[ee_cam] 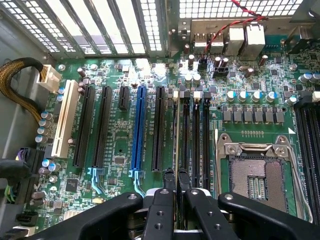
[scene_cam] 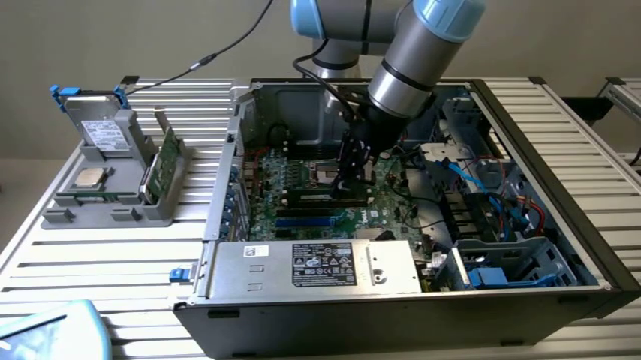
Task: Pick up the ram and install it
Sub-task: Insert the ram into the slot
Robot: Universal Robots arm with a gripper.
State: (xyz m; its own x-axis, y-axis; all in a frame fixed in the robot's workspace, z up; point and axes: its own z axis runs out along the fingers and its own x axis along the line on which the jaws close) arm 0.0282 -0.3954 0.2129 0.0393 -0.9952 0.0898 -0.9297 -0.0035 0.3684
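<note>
The gripper (ee_cam: 176,186) is nearly closed, its two fingertips (ee_cam: 169,181) pinching the top edge of the ram (ee_cam: 177,131), seen edge-on as a thin pale strip. The ram stands upright in a slot (ee_cam: 186,131) on the motherboard (ee_cam: 120,150), running from the fingertips toward 12 o'clock. The empty socket (ee_cam: 260,180) sits at 3 o'clock of the gripper. Inside the case (scene_cam: 561,187), the gripper (scene_cam: 349,184) reaches down onto the board.

We list a green motherboard (ee_cam: 120,145) with one blue slot (ee_cam: 138,130), one white slot (ee_cam: 65,120), black slots (ee_cam: 102,125); black gripper (ee_cam: 176,182); silver socket frame (ee_cam: 260,150); red wire (ee_cam: 235,22) at one o'clock.
</note>
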